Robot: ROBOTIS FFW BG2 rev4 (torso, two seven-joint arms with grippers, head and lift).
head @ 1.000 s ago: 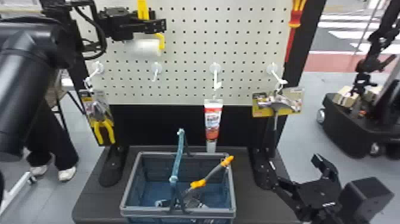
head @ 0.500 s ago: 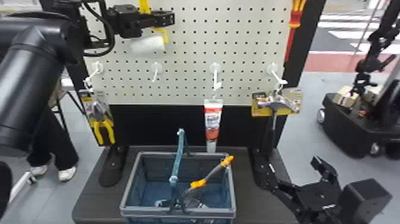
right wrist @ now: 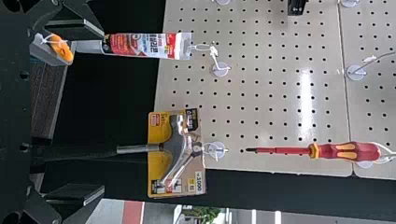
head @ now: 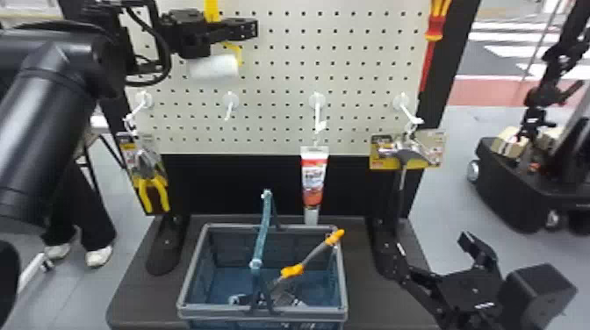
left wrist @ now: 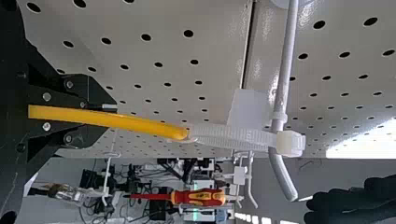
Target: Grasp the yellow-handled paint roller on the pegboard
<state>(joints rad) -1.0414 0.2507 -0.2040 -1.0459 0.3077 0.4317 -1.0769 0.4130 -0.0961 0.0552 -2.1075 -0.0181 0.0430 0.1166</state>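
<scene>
My left claw (head: 237,30) is at the pegboard's (head: 351,66) top edge, clenched, I think, on the paint roller's (head: 214,66) yellow handle, with bare board beyond it. Right claw (head: 432,259) hangs released off the table (head: 140,285) corner. One basket (head: 193,272), four hooks (head: 317,101).

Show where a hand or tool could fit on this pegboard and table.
Bare board between paint roller and screwdriver, above the hooks. Bare table strips flank the basket. Crowded: top corner where the left pincer grips the roller, and by the hammer near the right pincer.
</scene>
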